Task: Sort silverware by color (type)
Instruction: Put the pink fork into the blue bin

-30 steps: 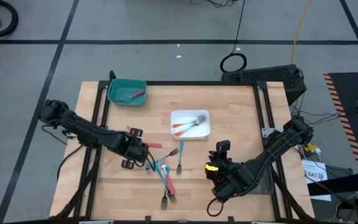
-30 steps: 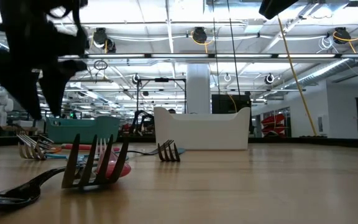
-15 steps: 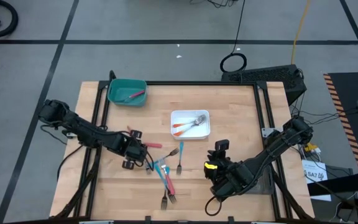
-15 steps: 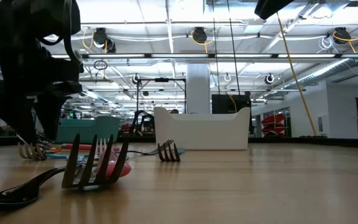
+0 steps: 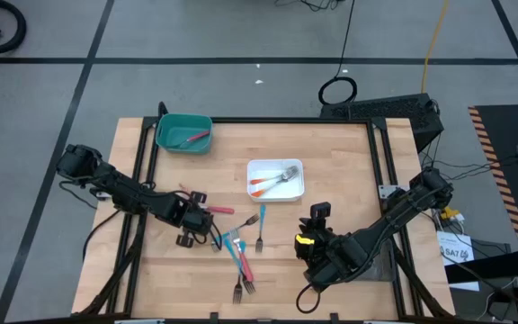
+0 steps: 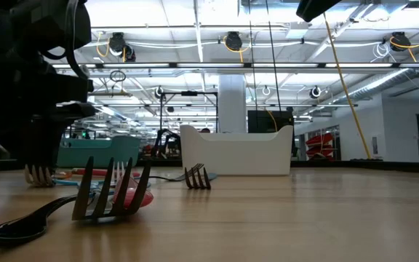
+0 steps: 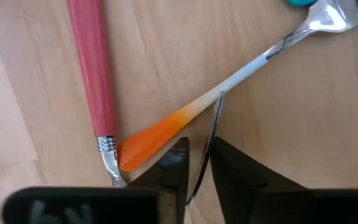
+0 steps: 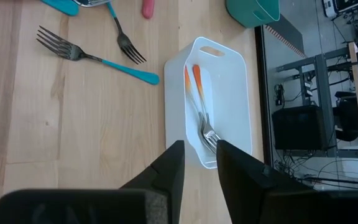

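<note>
Several forks [image 5: 239,247] with red, teal and orange handles lie loose on the wooden table. My left gripper [image 7: 199,146] points down at the table among them [image 5: 209,227], its fingers a narrow slit apart. Just ahead of its fingertips lies an orange-handled fork [image 7: 241,71]; a red handle [image 7: 92,68] lies beside it. A thin dark line [image 7: 211,130] shows in the slit; I cannot tell what it is. My right gripper [image 8: 201,149] hangs above the table's right half [image 5: 316,211], slightly open, with nothing between its fingers. My left gripper comes from above, pointing steeply down, and its fingertips [image 7: 178,155] stand right beside the orange end [image 7: 148,142] of the fork's handle. The handle lies flat on the table, crosswise ahead of both fingertips, not between them. Whether a finger touches it I cannot tell.
A teal tray [image 5: 171,126] at the far left holds a red-handled fork [image 5: 196,138]. A white tray [image 5: 275,165] in the middle holds orange-handled forks [image 8: 194,93]. A teal-handled fork [image 8: 98,59] and a dark fork [image 8: 124,37] lie between the trays and my right gripper.
My left gripper has come down to the table beside the forks. In the low view its two fingers, apart a second ago, have drawn close together. The forks lie where they were. My right arm has kept still.
</note>
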Action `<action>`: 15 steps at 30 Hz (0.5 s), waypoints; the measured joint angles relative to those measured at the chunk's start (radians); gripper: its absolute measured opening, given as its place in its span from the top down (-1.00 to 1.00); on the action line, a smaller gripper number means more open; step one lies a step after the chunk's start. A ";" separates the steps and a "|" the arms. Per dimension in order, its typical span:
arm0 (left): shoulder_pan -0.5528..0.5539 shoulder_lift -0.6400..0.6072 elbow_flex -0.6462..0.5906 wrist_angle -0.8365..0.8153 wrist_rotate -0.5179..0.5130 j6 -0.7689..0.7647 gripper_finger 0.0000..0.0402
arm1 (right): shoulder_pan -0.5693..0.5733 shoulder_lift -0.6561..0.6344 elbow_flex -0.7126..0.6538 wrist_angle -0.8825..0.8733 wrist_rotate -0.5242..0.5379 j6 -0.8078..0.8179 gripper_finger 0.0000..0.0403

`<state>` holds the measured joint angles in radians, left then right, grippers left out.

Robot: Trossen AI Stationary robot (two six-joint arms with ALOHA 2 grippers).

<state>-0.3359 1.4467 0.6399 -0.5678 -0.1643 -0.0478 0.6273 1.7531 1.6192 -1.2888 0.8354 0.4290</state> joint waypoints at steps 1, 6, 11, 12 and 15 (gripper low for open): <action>0.000 0.000 0.000 0.000 0.002 -0.002 0.73 | 0.000 0.000 0.000 0.000 0.000 -0.001 0.56; 0.001 -0.002 0.002 -0.004 -0.003 -0.010 0.95 | 0.000 0.000 0.000 0.002 0.001 -0.004 0.56; 0.000 -0.002 0.029 -0.006 -0.021 -0.015 0.95 | -0.002 0.000 0.000 0.006 0.003 -0.008 0.56; 0.000 -0.002 0.037 -0.009 -0.021 -0.013 0.95 | -0.003 0.000 0.000 0.007 0.004 -0.007 0.56; 0.000 -0.002 0.067 -0.014 -0.021 -0.003 0.95 | -0.005 0.000 0.000 0.007 0.004 -0.007 0.56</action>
<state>-0.3359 1.4448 0.7072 -0.5823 -0.1856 -0.0504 0.6225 1.7531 1.6192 -1.2822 0.8394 0.4222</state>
